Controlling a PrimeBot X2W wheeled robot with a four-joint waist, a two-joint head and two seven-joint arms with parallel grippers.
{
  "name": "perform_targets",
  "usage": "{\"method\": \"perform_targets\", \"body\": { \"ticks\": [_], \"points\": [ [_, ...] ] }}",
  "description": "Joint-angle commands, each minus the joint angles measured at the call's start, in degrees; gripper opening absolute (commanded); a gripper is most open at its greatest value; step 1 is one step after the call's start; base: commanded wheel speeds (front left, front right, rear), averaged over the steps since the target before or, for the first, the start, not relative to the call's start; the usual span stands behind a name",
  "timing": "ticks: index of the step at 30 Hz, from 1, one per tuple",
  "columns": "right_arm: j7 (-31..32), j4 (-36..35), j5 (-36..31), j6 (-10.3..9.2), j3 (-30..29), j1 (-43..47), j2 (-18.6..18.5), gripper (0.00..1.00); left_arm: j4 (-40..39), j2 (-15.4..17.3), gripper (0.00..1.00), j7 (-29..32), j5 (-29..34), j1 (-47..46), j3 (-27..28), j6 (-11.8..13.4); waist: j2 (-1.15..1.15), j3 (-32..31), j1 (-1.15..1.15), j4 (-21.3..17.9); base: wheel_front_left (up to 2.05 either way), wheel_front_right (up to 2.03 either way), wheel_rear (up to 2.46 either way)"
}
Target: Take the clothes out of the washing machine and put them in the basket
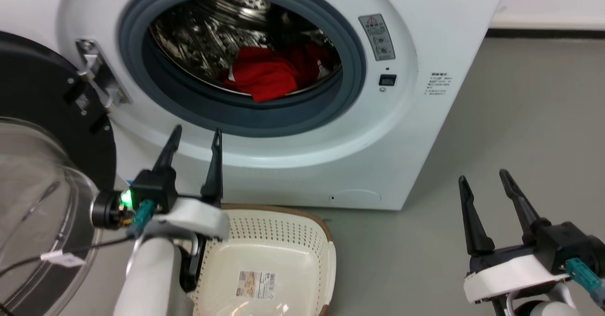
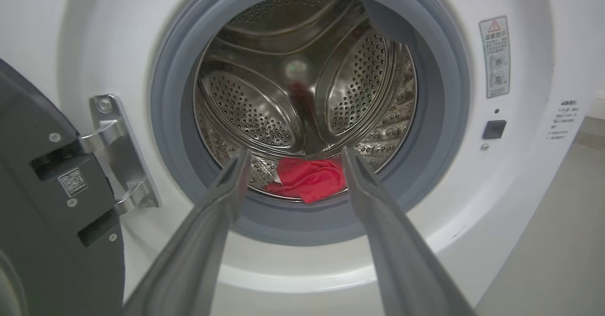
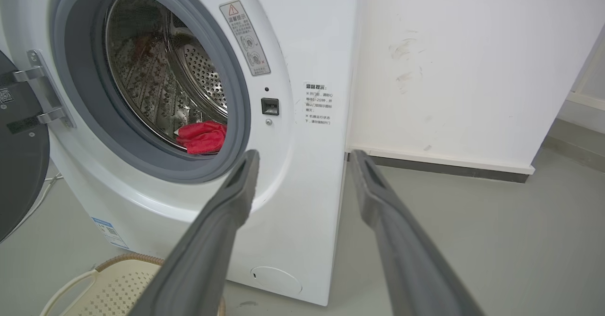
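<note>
Left tool point(image 1: 197, 129): fingers spread apart, nothing between them. It hangs in front of the lower rim of the porthole, outside the drum, pointing at the opening. In the left wrist view the clothes appear between its two fingers, farther in.

Right tool point(image 1: 482, 175): fingers likewise spread, holding nothing. It is well to the right of the washing machine point(image 1: 425, 132), above bare floor, pointing toward the machine's right front corner.

Clothes point(image 1: 269, 75): one bright red bundle lying on the bottom of the perforated steel drum point(image 1: 203, 37), at the near edge, just behind the grey rubber seal point(image 1: 352, 70).

Door point(image 1: 42, 94): swung fully open to the left on a metal hinge point(image 1: 97, 70). Its clear glass bowl point(image 1: 33, 188) faces outward.

Basket point(image 1: 264, 233): cream, perforated walls, brown rim. It stands on the floor directly in front of the machine, under the left arm. A paper label point(image 1: 256, 284) shows on its bottom.

Floor point(image 1: 520, 117): smooth, matt grey, continuous beneath machine and basket.

Room: a white wall point(image 3: 449, 61) stands to the right of and behind the machine, with faint scuff marks. A white skirting point(image 3: 449, 162) over a dark strip runs along its foot where it meets the floor.
</note>
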Motion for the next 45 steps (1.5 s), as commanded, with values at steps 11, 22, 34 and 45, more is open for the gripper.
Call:
{"method": "perform_targets", "body": {
  "ticks": [11,22,34,45],
  "points": [
    [-0.2,-4.4,0.6,-0.03,2.7,-4.6,0.1,1.0,14.1,4.7,1.0,-0.2,1.8,-18.1,1.2,0.9,0.0,12.0,0.0,-8.1,0.0,0.0,0.0],
    [-2.9,-2.3,3.6,-0.02,7.1,-7.8,0.1,1.0,33.7,12.1,1.0,1.8,2.5,-37.1,1.4,0.0,0.0,20.7,0.0,-13.9,0.0,0.0,0.0],
    [-5.7,0.9,7.5,-0.03,12.4,-12.4,0.1,1.0,44.8,18.5,1.0,13.3,4.1,-56.7,-2.4,-2.0,0.0,30.0,0.0,-18.2,0.0,0.0,0.0],
    [-6.1,2.1,9.5,-0.03,15.4,-14.4,0.1,1.0,51.8,20.3,1.0,28.1,2.8,-65.4,-4.1,-2.3,0.0,32.5,0.0,-20.7,0.0,0.0,0.0]
  ]
}}
